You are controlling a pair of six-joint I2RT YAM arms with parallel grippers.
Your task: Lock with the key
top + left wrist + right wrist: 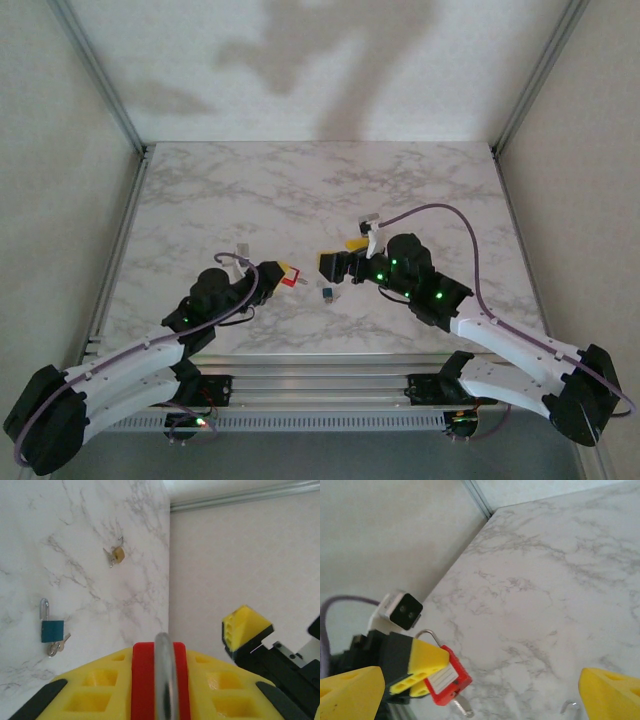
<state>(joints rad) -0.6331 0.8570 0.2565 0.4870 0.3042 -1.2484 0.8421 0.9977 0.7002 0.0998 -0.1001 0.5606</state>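
My left gripper (159, 661) is shut on a red padlock (142, 680), whose steel shackle (165, 670) stands up between the yellow fingers. From the right wrist view the red padlock (446, 679) hangs in those yellow fingers (422, 662) above the marble. A silver key (463, 708) sticks out of its lower end. My right gripper (480, 690) is open, its fingers wide apart either side of the lock and not touching it. From above, the left gripper (282, 273) and right gripper (340, 258) face each other at mid-table, with the red padlock (291, 279) between them.
A blue padlock (52, 630) with a key in it lies on the marble table (250, 190); from above the blue padlock (327, 293) is just below the two grippers. A brass padlock (118, 555) lies farther off. Aluminium frame posts and walls bound the table.
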